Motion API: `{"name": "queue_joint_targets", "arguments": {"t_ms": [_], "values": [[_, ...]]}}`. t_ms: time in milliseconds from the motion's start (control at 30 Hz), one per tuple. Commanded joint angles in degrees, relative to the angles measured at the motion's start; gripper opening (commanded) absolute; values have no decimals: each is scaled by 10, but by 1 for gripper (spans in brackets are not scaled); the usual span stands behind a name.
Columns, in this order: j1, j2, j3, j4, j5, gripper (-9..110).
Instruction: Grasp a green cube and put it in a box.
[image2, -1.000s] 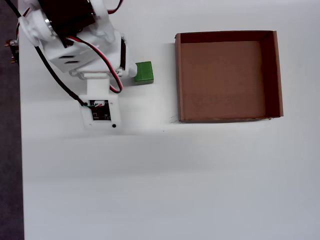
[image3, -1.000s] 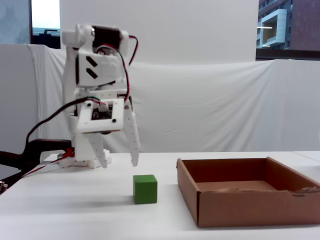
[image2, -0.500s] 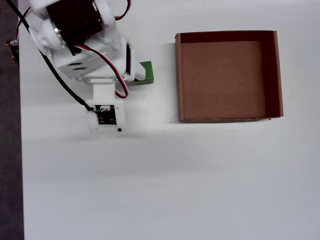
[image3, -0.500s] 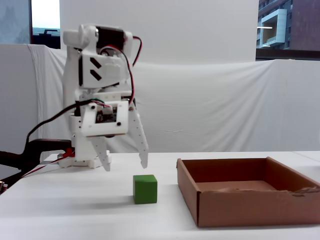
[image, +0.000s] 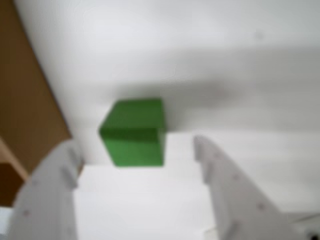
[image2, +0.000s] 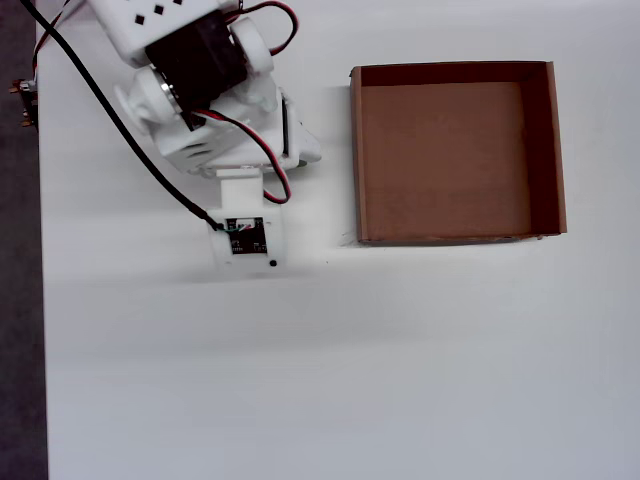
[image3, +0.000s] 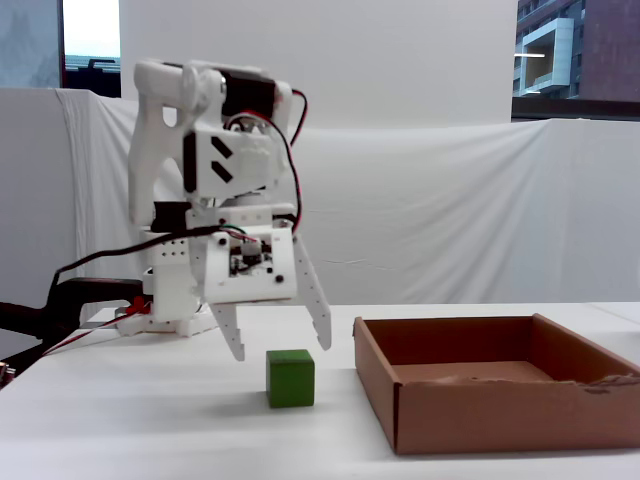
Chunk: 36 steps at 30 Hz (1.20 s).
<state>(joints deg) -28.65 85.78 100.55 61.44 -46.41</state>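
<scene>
while the green cube (image3: 290, 378) rests on the white table (image3: 120, 420), just left of the box (image3: 480, 405) in the fixed view and apart from its near wall, the claw (image3: 279, 350) hangs directly above it with its two fingers partly open, their tips a little higher than the cube's top face and touching nothing. in the wrist view the cube (image: 134, 132) lies ahead of the gap between the two white fingers (image: 50, 190), with the box's brown wall (image: 25, 100) close at the left edge; this view is blurred, so fine contact cannot be read from it. in the overhead view the arm covers the cube entirely, and the box (image2: 455, 236) shows a bare cardboard floor with nothing inside. judged from these positions, the task is at its early stage: the approach over the cube appears made, but the descent, the closing of the fingers, the lift, the carry over the wall and the release into the box all remain to be done.
</scene>
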Motion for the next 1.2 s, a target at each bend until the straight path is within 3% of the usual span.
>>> {"name": "queue_joint_targets", "arguments": {"t_ms": [0,1167], "values": [[-9,1,-27,-4,1,32],[-41,-27,24,-27,1,32]]}}
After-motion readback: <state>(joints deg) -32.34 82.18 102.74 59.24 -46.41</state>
